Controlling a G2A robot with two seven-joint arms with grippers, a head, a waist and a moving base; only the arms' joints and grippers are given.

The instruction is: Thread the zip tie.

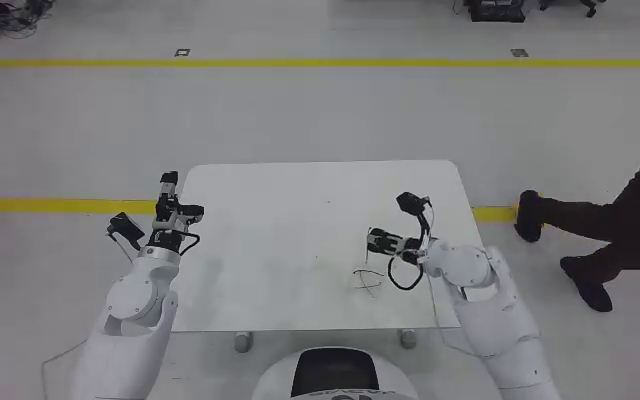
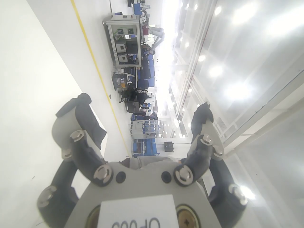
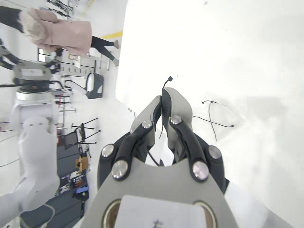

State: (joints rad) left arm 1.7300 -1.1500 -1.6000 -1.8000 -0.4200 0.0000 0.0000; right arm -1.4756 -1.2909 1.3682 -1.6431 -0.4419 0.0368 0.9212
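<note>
The white counter [image 1: 300,210] is rectangular with clipped corners. It stands on a pale floor [image 1: 320,110] marked with yellow lines. Black zip ties [image 1: 366,280] lie loose on it, crossing one another, toward 4 o'clock from its middle and short of the near edge. From the right wrist, the ties [image 3: 211,120] rest flat on the counter [image 3: 213,36], with a small dark speck [image 3: 205,2] well apart from them.

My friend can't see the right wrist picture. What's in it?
The right gripper is shut on a thin black zip tie, whose head pokes out beyond it. More black ties lie on the white table nearby.
</note>
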